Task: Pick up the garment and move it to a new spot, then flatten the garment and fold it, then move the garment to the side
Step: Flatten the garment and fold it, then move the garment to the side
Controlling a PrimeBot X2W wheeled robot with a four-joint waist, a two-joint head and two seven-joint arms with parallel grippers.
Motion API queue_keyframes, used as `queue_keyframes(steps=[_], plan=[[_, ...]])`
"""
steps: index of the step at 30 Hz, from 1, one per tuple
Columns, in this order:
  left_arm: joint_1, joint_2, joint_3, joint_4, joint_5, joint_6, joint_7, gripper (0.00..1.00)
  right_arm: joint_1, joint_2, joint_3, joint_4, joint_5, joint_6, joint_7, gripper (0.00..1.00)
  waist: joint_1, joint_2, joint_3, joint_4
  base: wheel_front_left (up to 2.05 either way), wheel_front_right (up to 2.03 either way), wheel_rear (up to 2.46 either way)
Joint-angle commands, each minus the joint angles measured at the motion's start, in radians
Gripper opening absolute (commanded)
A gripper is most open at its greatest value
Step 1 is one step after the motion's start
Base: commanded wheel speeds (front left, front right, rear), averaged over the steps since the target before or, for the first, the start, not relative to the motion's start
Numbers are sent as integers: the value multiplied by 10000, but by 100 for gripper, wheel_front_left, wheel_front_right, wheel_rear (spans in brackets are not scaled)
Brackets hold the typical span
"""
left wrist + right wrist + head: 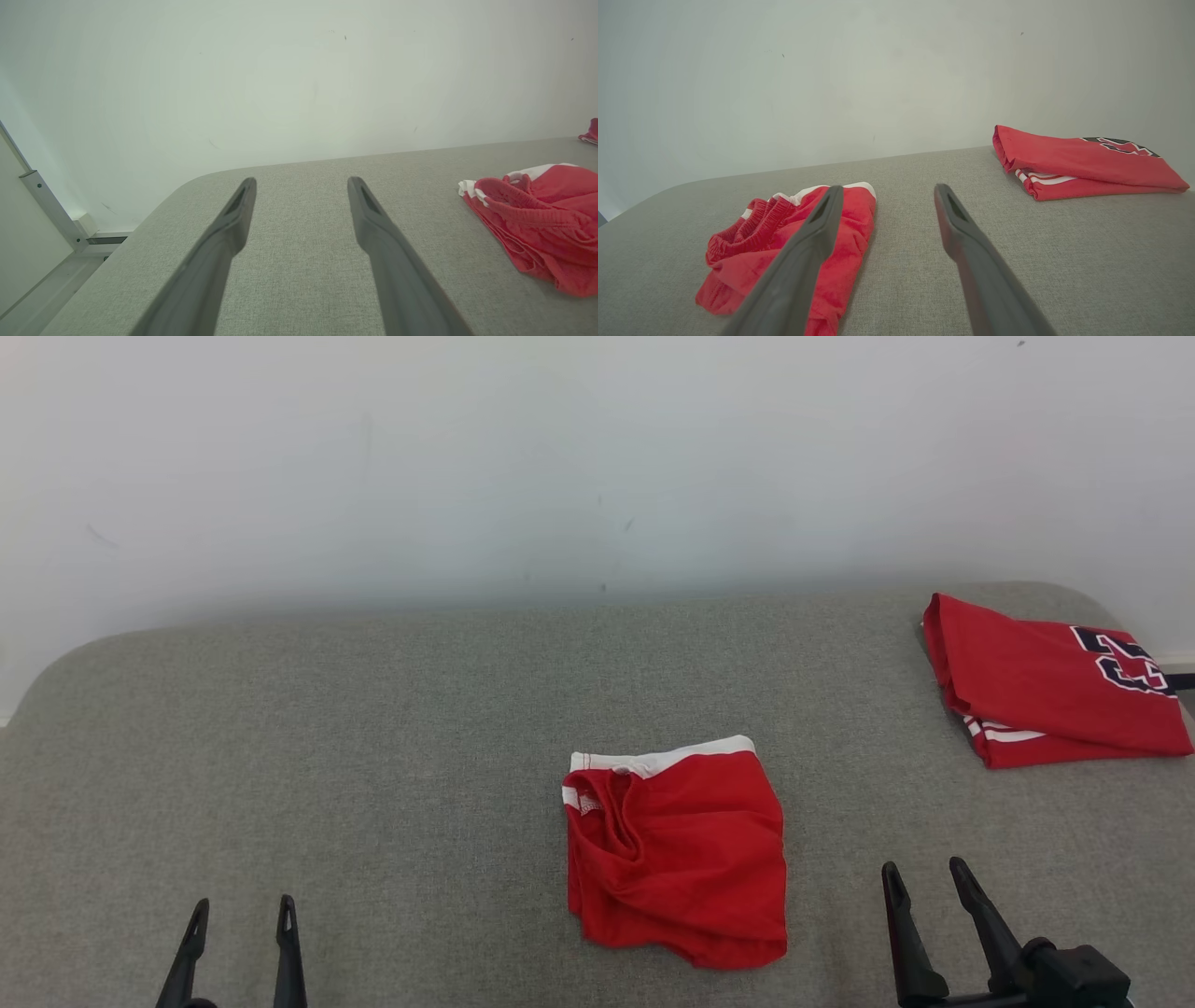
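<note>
Red-and-white shorts [681,859] lie loosely folded on the grey desk [373,756], bit right of centre | left pincer [243,903] spread apart, holding nothing, well off to the shorts' left | right pincer [924,865] released too, near their right edge | folded red jersey [1036,700] way back at the far right corner

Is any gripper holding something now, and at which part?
Nothing is held. The left gripper and right gripper are open, both clear of the shorts.

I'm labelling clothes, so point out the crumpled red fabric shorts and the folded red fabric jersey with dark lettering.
crumpled red fabric shorts [691,868]: head view, middle of the cloth.
folded red fabric jersey [1018,681]: head view, plain top face.
</note>
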Motion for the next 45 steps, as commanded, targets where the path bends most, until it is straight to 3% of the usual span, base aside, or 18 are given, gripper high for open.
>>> queue_keyframes(steps=[1, 45], plan=[[137, 47, -8, -44, 54, 15, -32, 100, -33, 16, 26, 21, -5, -29, -40, 100, 0, 0, 0, 1, 0, 0, 0], [220, 111, -189, -166, -87, 160, -32, 100, -318, -28, 205, 359, -27, -29, -40, 100, 0, 0, 61, 40, 0, 0, 0]])
